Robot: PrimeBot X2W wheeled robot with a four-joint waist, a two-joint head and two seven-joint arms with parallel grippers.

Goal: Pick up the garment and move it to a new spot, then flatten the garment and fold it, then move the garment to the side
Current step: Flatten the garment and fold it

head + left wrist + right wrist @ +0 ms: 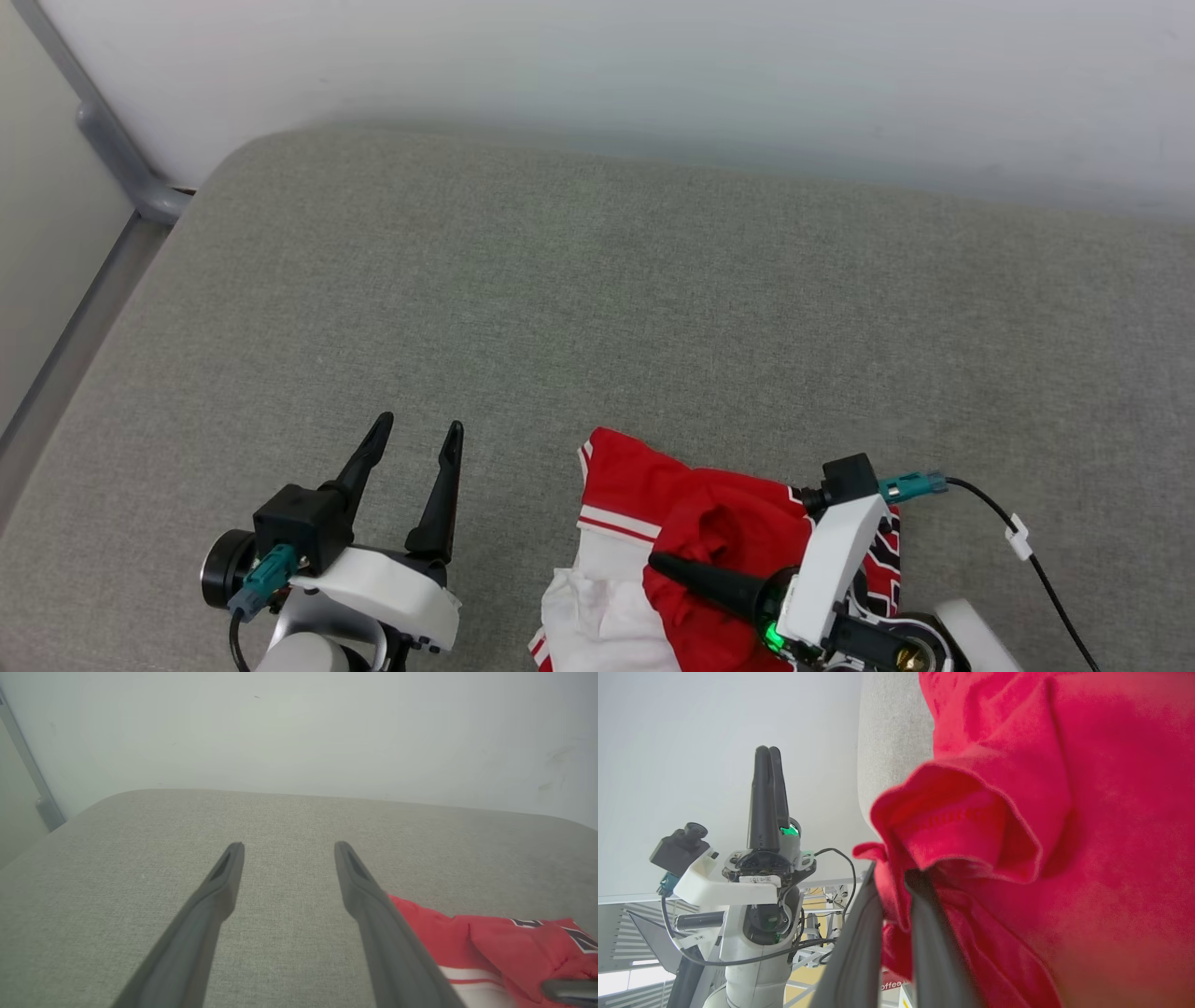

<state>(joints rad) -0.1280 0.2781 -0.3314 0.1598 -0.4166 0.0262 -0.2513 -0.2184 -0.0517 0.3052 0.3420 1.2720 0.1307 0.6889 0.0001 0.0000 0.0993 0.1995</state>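
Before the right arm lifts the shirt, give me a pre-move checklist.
1. Grip: right tool shut on the garment: ok.
2. Spare arm: left tool open, holding nothing: ok.
3. Spacing: left tool apart from the garment: ok.
4. New spot: bare grey cushion beyond the garment: ok.
5. Garment flat: not ok, bunched.
6. Number of layers pinched: cannot tell.

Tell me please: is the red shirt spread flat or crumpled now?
Crumpled. The garment lies heaped in folds on the grey cushion, and the right gripper is shut on a red fold.
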